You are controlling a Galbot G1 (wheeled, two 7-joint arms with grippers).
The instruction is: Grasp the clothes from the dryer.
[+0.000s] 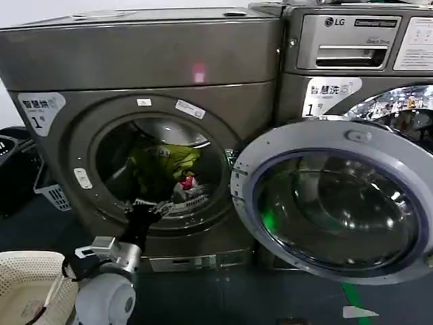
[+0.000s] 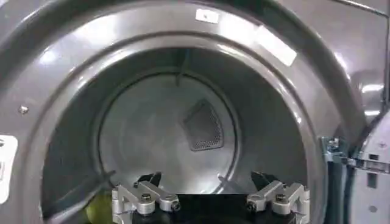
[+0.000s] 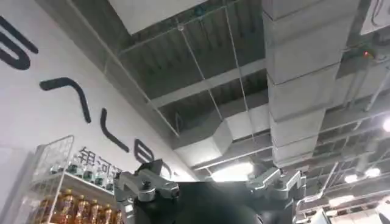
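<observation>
The clothes (image 1: pixel 168 166), a heap of lime-green fabric with a white cloth and a small red piece, lie inside the drum of the dryer (image 1: pixel 145 128), low and toward its right side in the head view, with nothing gripping them. The dryer's round door (image 1: pixel 335 200) hangs swung wide open to the right, so access is already made. The left gripper (image 1: pixel 150 209) hovers at the lower rim of the porthole, just in front of the heap and apart from it; in the left wrist view its fingers (image 2: pixel 144 196) stand spread, looking into the bare grey drum with a sliver of green at the edge. The grasp itself is judged not yet made: what remains is to reach in, close on the fabric and draw it out. The right gripper (image 3: pixel 207 189) is parked away from the machine, pointing up at a ceiling of ducts, fingers apart and empty. A white lattice basket (image 1: pixel 27 284) waits at the robot's left.
</observation>
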